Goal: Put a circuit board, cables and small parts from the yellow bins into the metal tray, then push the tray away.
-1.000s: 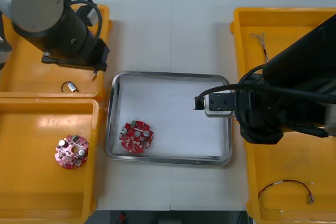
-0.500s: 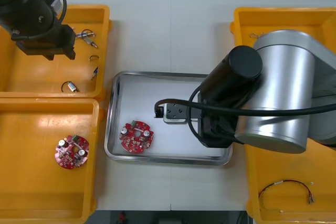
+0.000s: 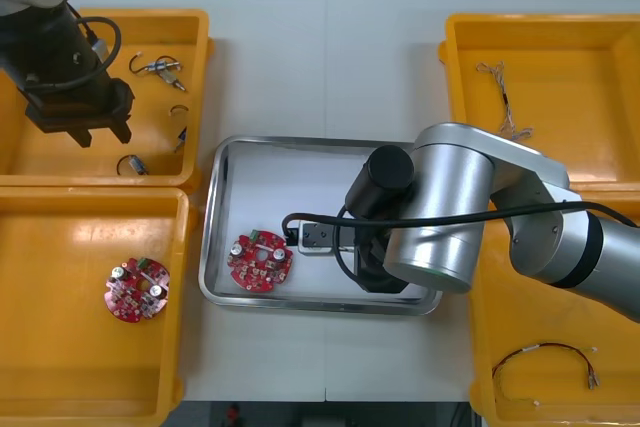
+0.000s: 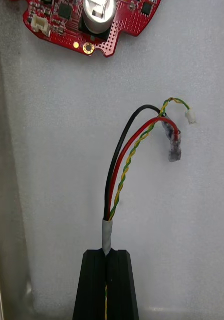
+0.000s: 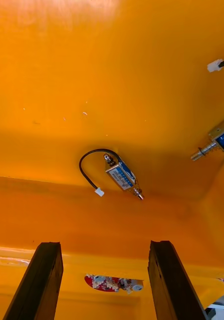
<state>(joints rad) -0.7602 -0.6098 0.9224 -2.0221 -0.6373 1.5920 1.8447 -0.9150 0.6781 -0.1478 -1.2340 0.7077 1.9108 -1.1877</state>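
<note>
While right jaws were clamped on black, red and yellow cable (image 4: pixel 107 232) over metal tray (image 3: pixel 320 142), 3 o'clock from circuit board (image 3: pixel 260 262), best move was lowering, then releasing clear of board. Left jaws stood apart over small metal part (image 5: pixel 121 176), yellow bin (image 3: pixel 30 162) at 10 o'clock.

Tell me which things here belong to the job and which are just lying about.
In use: right tool, shut on the cable bundle over the metal tray; circuit board in the tray; left tool, open above a small metal part.
Lying about: second circuit board, looped cable, thin twisted cable.
</note>
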